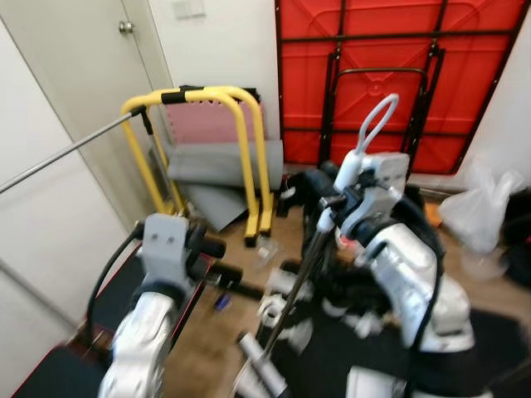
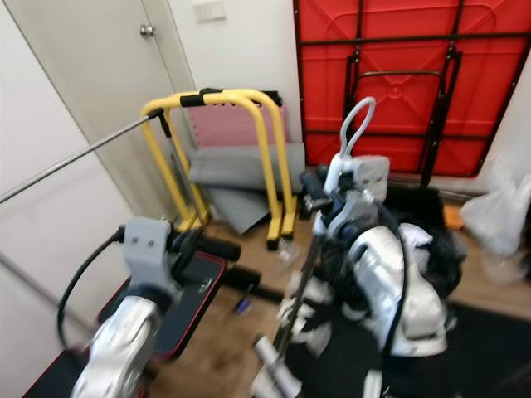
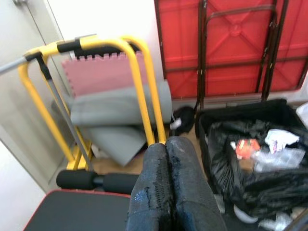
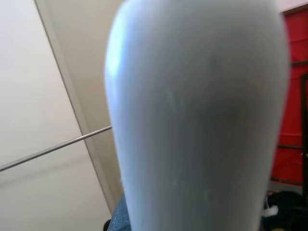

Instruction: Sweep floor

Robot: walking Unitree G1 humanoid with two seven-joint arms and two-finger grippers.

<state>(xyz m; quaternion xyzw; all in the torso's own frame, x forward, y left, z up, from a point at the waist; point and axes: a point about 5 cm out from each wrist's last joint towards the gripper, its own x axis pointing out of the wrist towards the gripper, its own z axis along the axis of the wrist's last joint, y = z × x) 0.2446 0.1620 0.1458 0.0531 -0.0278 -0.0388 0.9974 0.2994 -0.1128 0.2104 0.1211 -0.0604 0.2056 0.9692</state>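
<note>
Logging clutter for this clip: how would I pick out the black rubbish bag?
Start at the red folded table leaning on the back wall. On the floor right below it sits the black rubbish bag, open and slumped. Unlike the grey mats beside it, it holds crumpled wrappers and plastic.

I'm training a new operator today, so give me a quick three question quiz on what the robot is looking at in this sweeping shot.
1. True or false: the left gripper has its two black fingers pressed together with nothing between them.
2. What leans against the back wall to the right of the yellow frame? A) a folded red table B) a blue ladder C) a wooden door
3. Fill in: the right gripper is at a broom handle with a white ____ at its top.

Key
1. True.
2. A, the folded red table.
3. Loop: the white loop tops the broom handle.
</note>
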